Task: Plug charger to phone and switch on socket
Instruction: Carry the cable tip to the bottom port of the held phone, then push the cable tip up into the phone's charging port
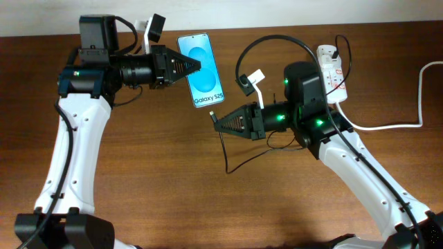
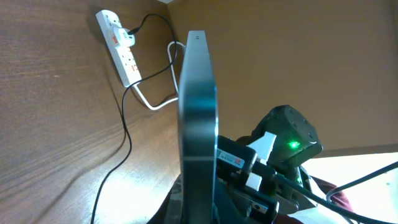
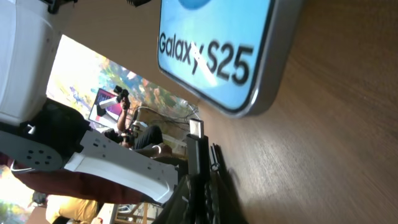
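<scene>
The phone point(image 1: 203, 71) has a cyan screen with "Galaxy S25" on it. My left gripper point(image 1: 190, 67) is shut on its left side and holds it at the table's back middle. In the left wrist view the phone point(image 2: 198, 93) stands edge-on between the jaws point(image 2: 214, 202). My right gripper point(image 1: 219, 124) is shut on the charger plug point(image 1: 213, 115), just below the phone's bottom edge. In the right wrist view the plug tip point(image 3: 196, 128) points at the phone's bottom end point(image 3: 217, 56), a short gap apart. The white socket point(image 1: 331, 66) lies at the back right, with the black cable plugged into it.
The black charger cable point(image 1: 243, 57) loops from the socket under my right arm and trails on the table point(image 1: 239, 162). A thick white cord point(image 1: 387, 126) runs right from the socket. The socket point(image 2: 119, 45) and both cords also show in the left wrist view.
</scene>
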